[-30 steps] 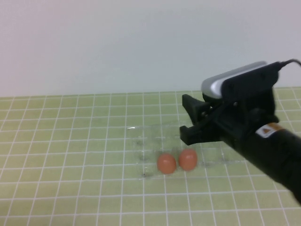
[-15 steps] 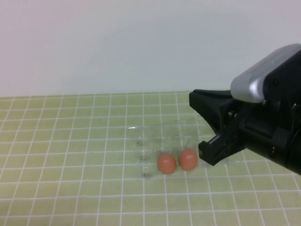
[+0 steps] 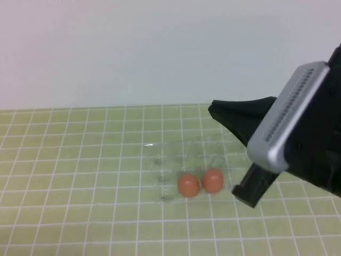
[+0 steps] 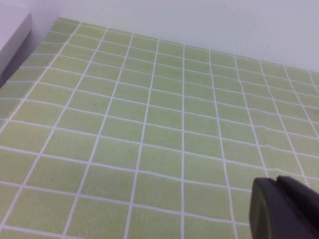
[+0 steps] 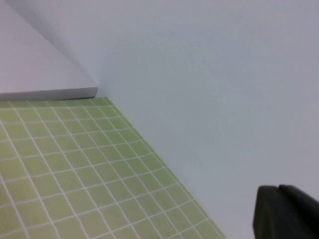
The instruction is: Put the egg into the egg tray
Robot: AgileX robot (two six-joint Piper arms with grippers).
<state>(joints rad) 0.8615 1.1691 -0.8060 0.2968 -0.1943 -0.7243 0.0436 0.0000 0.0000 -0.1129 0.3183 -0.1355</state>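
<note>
Two brown-orange eggs, one on the left [image 3: 188,185] and one on the right [image 3: 213,180], sit side by side in near cups of the clear egg tray [image 3: 160,160]. Looks do not tell them apart. My right gripper [image 3: 228,152] hovers just right of the eggs, open and empty, with one finger [image 3: 234,114] over the tray's far side and the other [image 3: 250,188] near its front. The right wrist view shows only wall, mat and a dark finger [image 5: 286,211]. My left gripper [image 4: 284,209] is out of the high view and shows only as a dark tip over bare mat.
A green mat with a white grid [image 3: 80,160] covers the table up to a plain white wall [image 3: 160,53]. The right arm's silver wrist camera [image 3: 290,114] fills the right side of the high view. A white edge [image 4: 12,35] shows in the left wrist view.
My right gripper has rolled and drawn back to the right and closer to the camera, away from the eggs. Both eggs and the tray have stayed put.
</note>
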